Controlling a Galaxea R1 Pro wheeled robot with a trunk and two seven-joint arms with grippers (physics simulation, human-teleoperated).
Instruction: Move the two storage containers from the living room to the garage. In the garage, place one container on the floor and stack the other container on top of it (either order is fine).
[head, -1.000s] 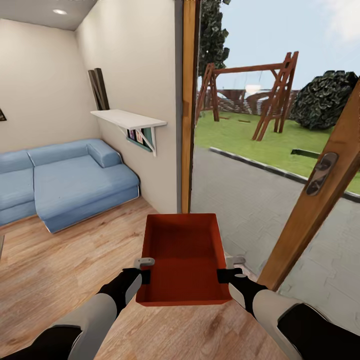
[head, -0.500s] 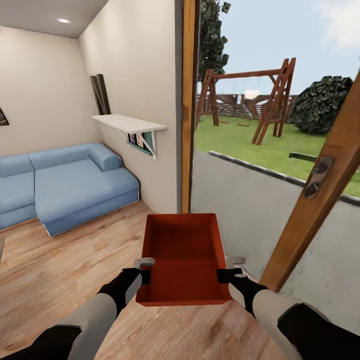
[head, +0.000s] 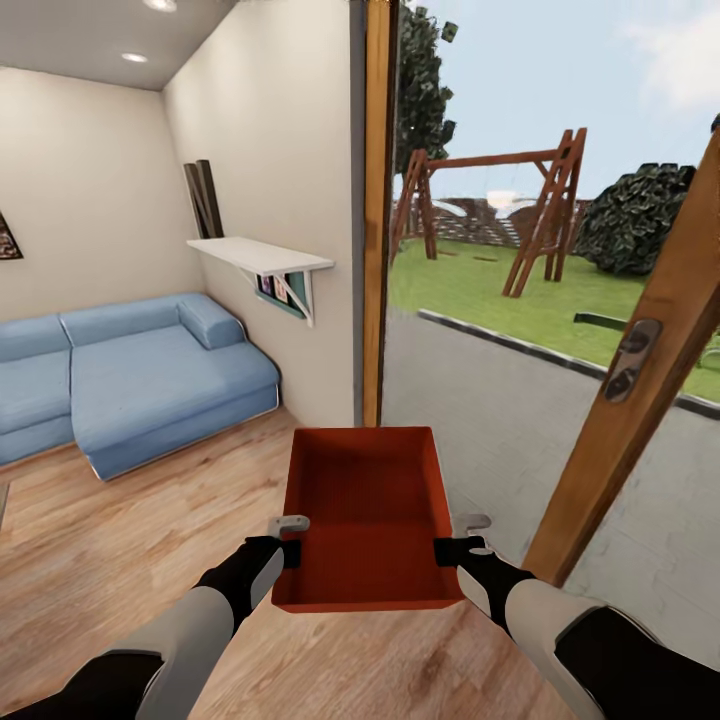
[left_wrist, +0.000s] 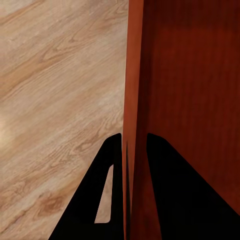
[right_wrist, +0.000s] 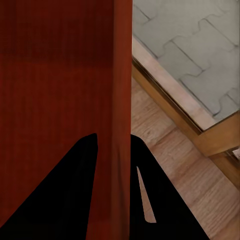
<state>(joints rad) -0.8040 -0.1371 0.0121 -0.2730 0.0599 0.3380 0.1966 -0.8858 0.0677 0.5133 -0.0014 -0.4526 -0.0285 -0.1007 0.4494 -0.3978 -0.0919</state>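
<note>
An orange-red storage container (head: 367, 515), open and empty, hangs in front of me above the light wood floor of the living room. My left gripper (head: 290, 553) is shut on its left wall and my right gripper (head: 446, 551) on its right wall. In the left wrist view the container wall (left_wrist: 134, 100) runs between the two dark fingers (left_wrist: 100, 200). The right wrist view has the other container wall (right_wrist: 120, 100) pinched between dark fingers (right_wrist: 145, 190) in the same way. The container sits level.
A blue sofa (head: 130, 375) stands at the left, under a white wall shelf (head: 260, 255). Straight ahead is a wooden door frame (head: 376, 210). An open glass door (head: 640, 380) with a metal handle leans at the right. Grey paving, lawn and a swing set lie outside.
The whole view has tilted slightly upward, showing more ceiling; the sofa and shelf sit lower in the picture. The container and both grippers hold the same place before me.
</note>
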